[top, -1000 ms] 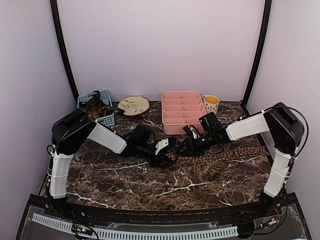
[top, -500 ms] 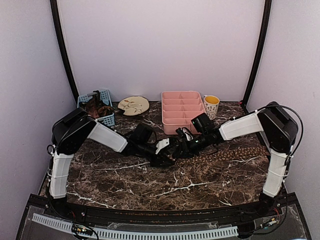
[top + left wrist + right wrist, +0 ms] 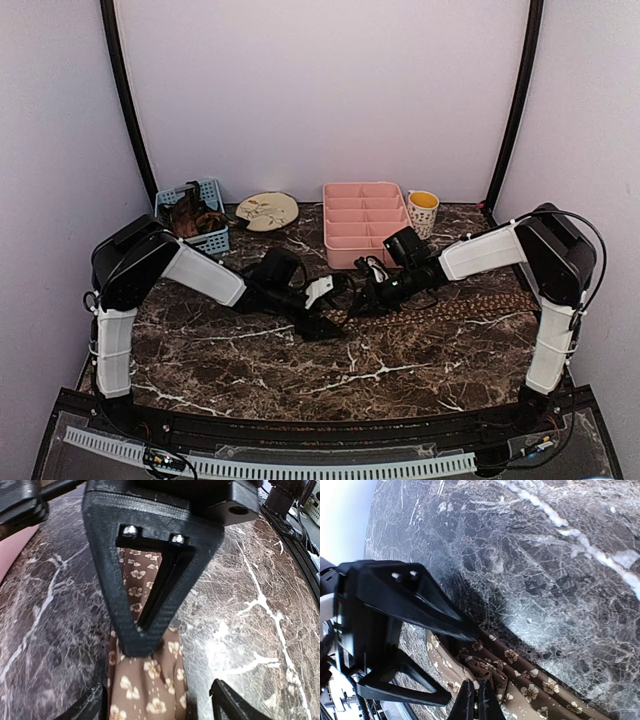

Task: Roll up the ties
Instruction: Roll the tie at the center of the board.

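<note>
One of the ties (image 3: 455,307), brown with small tan flowers, lies along the right half of the marble table (image 3: 250,370). Its left end (image 3: 530,680) is bunched into folds. My right gripper (image 3: 475,702) is shut on a raised fold of that end, and it shows from above at mid-table (image 3: 358,303). My left gripper (image 3: 160,707) faces it, open, with one fingertip (image 3: 230,705) on each side of the fabric (image 3: 150,680) and neither touching it. The right gripper's black triangular finger (image 3: 145,580) presses down on the tie just ahead of my left jaws.
A pink divided tray (image 3: 365,225) stands close behind the two grippers. A yellow-lined cup (image 3: 423,207) sits to its right. At the back left are a round wooden plate (image 3: 267,210) and a blue basket (image 3: 196,214) holding dark items.
My left gripper has opened and let go of the tie end. My right gripper has moved left onto the bunched end and shut on a fold.
</note>
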